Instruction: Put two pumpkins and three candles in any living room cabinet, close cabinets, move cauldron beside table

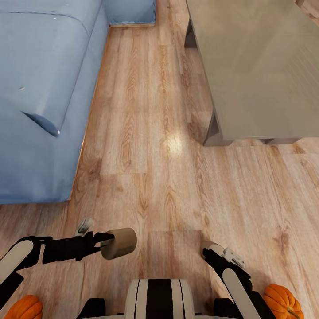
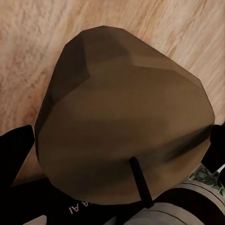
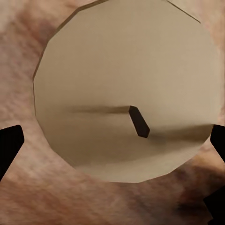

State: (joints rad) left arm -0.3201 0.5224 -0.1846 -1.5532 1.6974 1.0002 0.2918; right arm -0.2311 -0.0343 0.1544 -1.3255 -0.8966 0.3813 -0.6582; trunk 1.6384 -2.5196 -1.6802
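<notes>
The left hand (image 1: 103, 244) is gripping a short, stubby beige-grey candle (image 1: 118, 243) sideways above the pale wood-plank floor (image 1: 155, 146); in the left wrist view its dark fingers (image 2: 16, 150) are pressing both flanks of the wax (image 2: 124, 117). The right hand (image 3: 112, 154) is clamped on a second pale round candle (image 3: 126, 89), black wick facing the camera. Two small orange pumpkins (image 1: 24, 308) (image 1: 282, 302) are sitting on the floor beside the base. A blue fabric sofa (image 1: 40, 102) and a grey low tabletop (image 1: 261, 66) are flanking the path. Carrying well probably means keeping both grips firm and arms tucked while driving between the furniture toward the cabinet. Small white lettering is showing near the left wrist, too cropped to read.
</notes>
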